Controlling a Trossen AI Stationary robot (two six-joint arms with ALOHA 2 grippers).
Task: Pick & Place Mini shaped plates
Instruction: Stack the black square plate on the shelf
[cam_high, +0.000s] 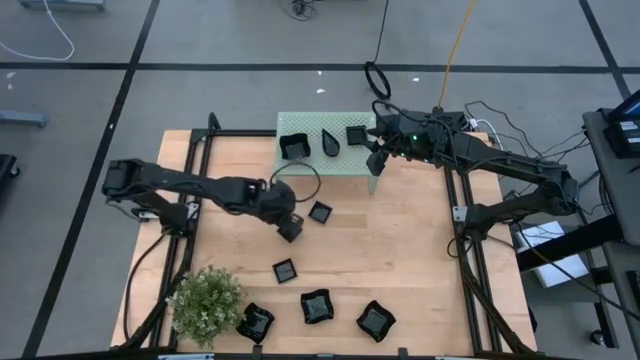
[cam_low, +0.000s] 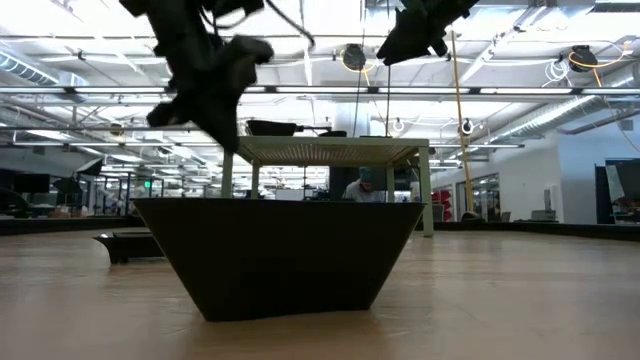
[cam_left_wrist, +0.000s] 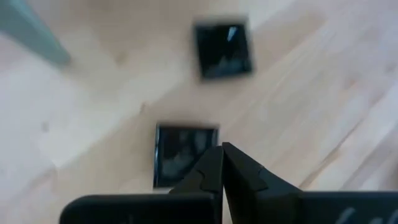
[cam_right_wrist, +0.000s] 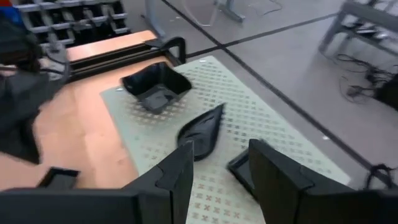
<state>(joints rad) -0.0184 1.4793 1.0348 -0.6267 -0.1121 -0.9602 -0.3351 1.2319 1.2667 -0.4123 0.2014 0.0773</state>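
Plates lie scattered on the bench (cam_high: 400, 250); three sit on the stand (cam_high: 300, 165). Left tool (cam_left_wrist: 222, 148) is pressed together, empty, over a square plate (cam_left_wrist: 180, 152); shut, it may just knock it. Right tool (cam_right_wrist: 217, 165) hovers spread above the stand.

Left arm: reaching in from the table's left edge toward its middle.
Left gripper (cam_high: 290, 230): hanging with fingers pressed together, gripping nothing.
Right arm: stretching from the right edge toward the far edge.
Right gripper (cam_high: 375, 160): hovering, fingers parted.

Both small square plates (cam_left_wrist: 224, 50) (cam_left_wrist: 180, 152) look blurred; the nearer is partly hidden by the left claw (cam_left_wrist: 222, 165).
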